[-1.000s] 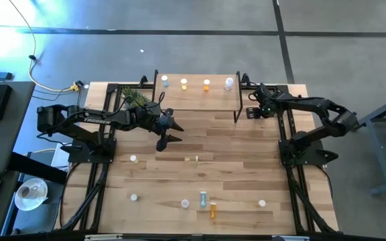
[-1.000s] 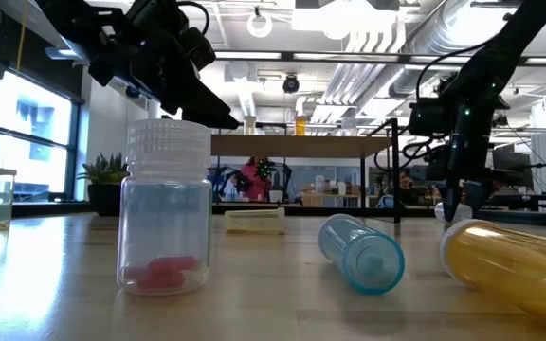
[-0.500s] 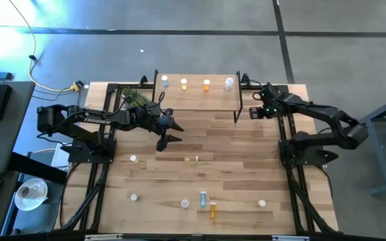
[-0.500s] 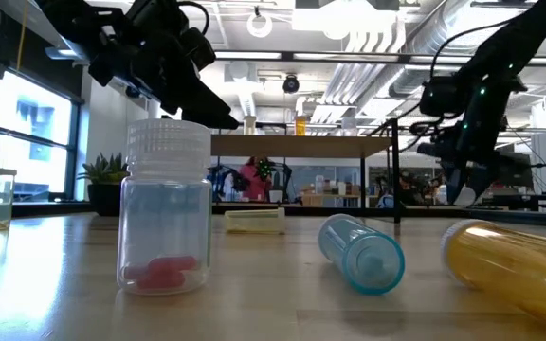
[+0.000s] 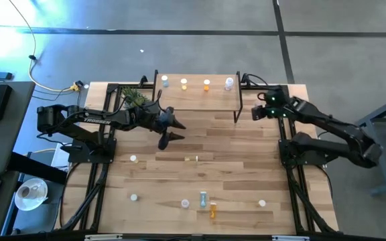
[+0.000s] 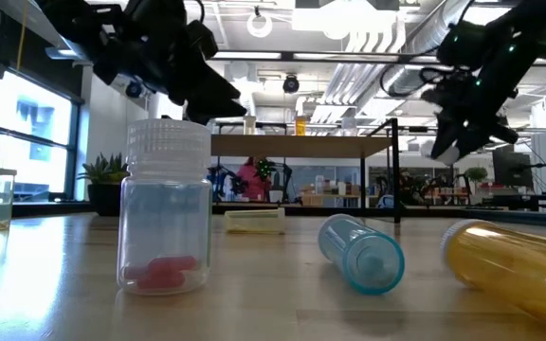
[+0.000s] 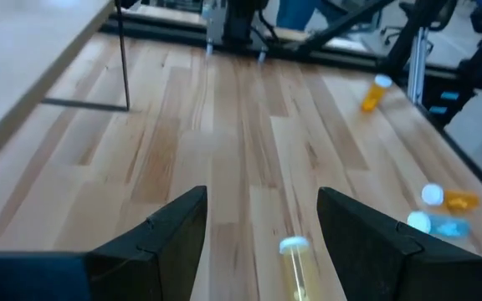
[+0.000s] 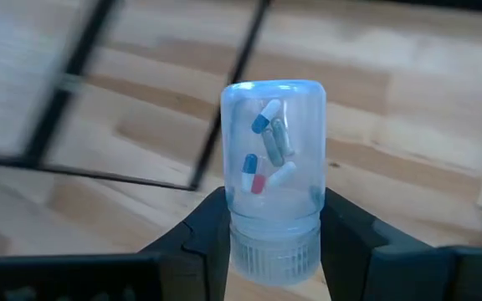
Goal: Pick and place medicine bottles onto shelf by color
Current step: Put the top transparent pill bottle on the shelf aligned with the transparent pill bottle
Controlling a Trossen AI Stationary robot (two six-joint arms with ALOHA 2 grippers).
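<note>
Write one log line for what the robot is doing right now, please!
right pincer: shut on clear bottle, raised beside shelf | left pincer: open, empty, over yellow bottle lying on table

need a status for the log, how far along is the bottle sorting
Partly done. Four bottles stand on the shelf: blue, yellow, orange and clear. The right gripper holds a clear bottle beside the shelf's right end. The left gripper is open above the table, near a yellow bottle. About seven more bottles wait on the table.
</note>
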